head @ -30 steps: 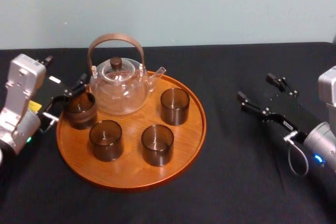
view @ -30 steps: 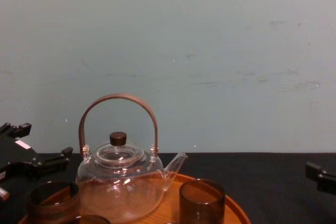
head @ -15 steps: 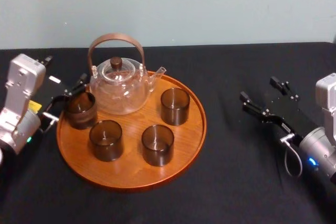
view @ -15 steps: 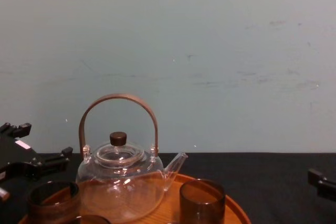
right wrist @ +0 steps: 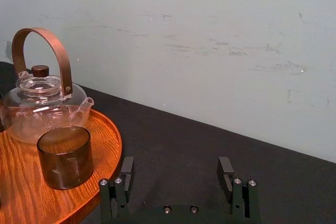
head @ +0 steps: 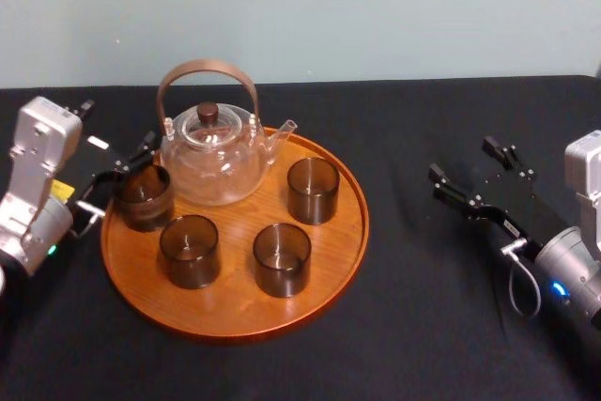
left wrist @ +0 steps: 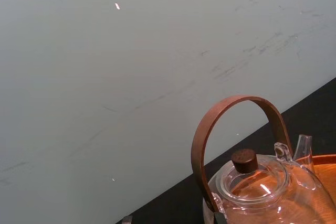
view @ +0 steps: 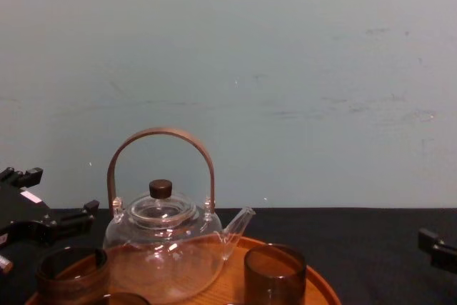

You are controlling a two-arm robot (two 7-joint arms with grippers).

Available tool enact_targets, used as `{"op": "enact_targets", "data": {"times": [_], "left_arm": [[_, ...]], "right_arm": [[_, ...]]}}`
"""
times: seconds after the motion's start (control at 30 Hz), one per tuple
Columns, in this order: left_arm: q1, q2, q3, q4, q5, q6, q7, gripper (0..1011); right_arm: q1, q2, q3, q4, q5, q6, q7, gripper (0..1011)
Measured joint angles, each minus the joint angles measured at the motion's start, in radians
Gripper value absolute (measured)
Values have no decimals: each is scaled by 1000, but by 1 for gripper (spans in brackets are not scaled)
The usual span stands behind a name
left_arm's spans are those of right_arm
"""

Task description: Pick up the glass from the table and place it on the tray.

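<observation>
Several dark smoky glasses stand on the round wooden tray (head: 235, 312), which lies on the black table (head: 423, 326). The leftmost glass (head: 143, 197) stands upright by the tray's left rim. It shows low in the chest view as the glass (view: 71, 273). My left gripper (head: 117, 127) is open just behind and to the left of that glass, higher than its rim, with nothing between its fingers. My right gripper (head: 462, 159) hangs open and empty over the bare table, well to the right of the tray. In the right wrist view its fingers (right wrist: 126, 167) stand wide apart.
A glass teapot (head: 211, 157) with a brown hoop handle stands at the back of the tray, close to the leftmost glass. Three other glasses stand in front of it and to its right. A pale wall closes the table's far edge.
The right gripper has drawn back slightly to the right and lower. The left gripper, the glasses and the teapot have not moved.
</observation>
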Motion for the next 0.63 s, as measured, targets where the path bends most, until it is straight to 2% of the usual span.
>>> {"op": "enact_targets", "data": {"times": [0.63], "left_arm": [[0, 0, 0, 0, 0, 0, 0, 1001]], "right_arm": [[0, 2, -1, -2, 2, 1, 1, 1002]]}}
